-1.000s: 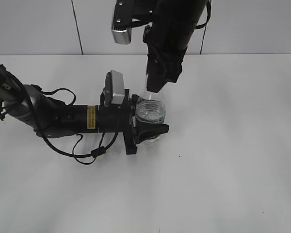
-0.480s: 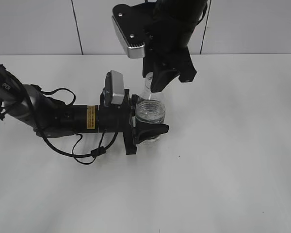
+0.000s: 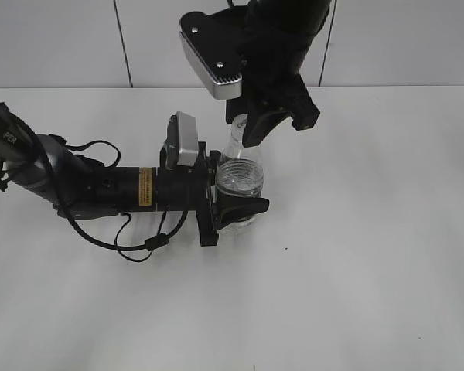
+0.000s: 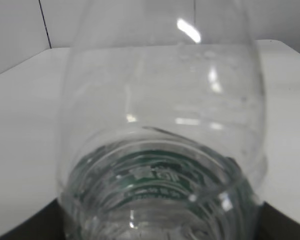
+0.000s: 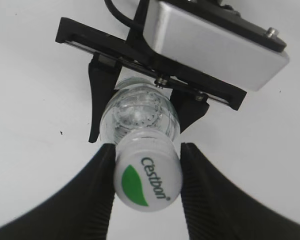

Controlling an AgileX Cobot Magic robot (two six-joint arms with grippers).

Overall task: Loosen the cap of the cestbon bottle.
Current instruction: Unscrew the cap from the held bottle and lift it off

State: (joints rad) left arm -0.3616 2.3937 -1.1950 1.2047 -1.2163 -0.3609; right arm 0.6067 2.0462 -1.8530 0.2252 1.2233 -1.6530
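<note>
The cestbon bottle (image 3: 240, 176) stands upright on the white table, clear with a green label, and fills the left wrist view (image 4: 160, 125). My left gripper (image 3: 237, 199) reaches in level from the left and is shut on the bottle's body. My right gripper (image 3: 246, 130) comes down from above. Its two black fingers (image 5: 102, 170) press the sides of the white cap (image 5: 147, 177), which has a green patch and "Cestbon" lettering on top. Below the cap, the right wrist view shows the bottle's shoulders (image 5: 140, 115) between the left gripper's fingers (image 5: 95, 100).
The white table (image 3: 356, 255) stretches around the bottle, with a pale panelled wall behind. The left arm's body and its cables (image 3: 100, 189) lie across the table's left side. The right arm's camera housing (image 3: 210, 54) hangs above the bottle.
My right wrist has turned about the bottle's neck, and its camera housing has swung round and now faces outward. The left arm and the bottle have stayed put.
</note>
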